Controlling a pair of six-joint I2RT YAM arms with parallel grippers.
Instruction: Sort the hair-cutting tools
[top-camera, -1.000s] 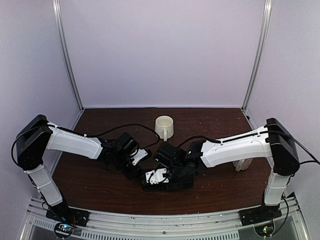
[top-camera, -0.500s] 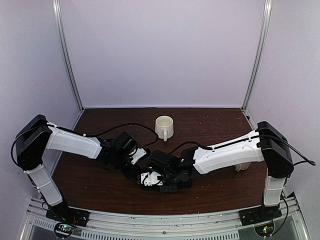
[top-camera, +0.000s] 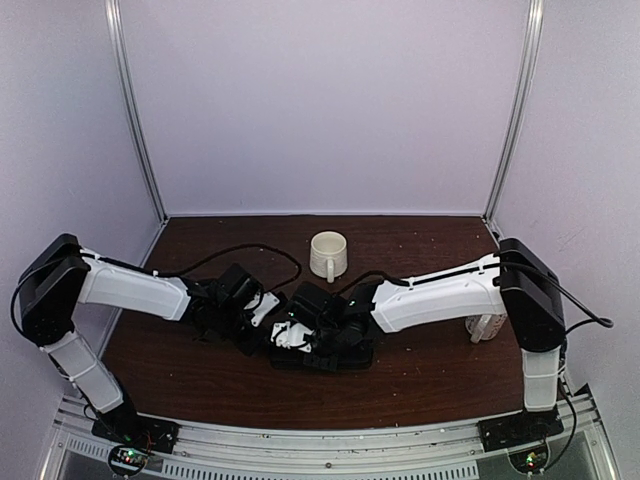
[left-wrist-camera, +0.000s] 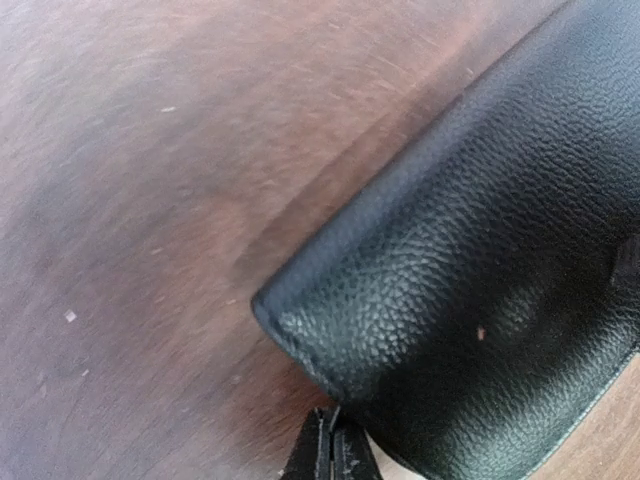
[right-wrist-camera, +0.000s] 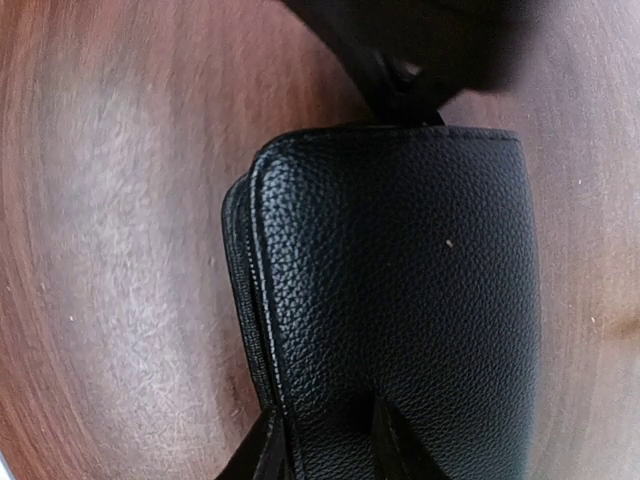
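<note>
Right gripper (right-wrist-camera: 328, 445) has shifted left, pinching the near edge of the black case (right-wrist-camera: 400, 280). Left gripper (left-wrist-camera: 330, 450), tips pressed together, touches the case's left end. Scissors and clips unseen, probably inside. Sorting not begun; mug (top-camera: 328, 252) waits beyond both.

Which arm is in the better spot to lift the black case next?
Probably the right. The right gripper seems to pinch the black case at its edge in its wrist view, while the left gripper is shut, its tips only at the case's corner.
</note>
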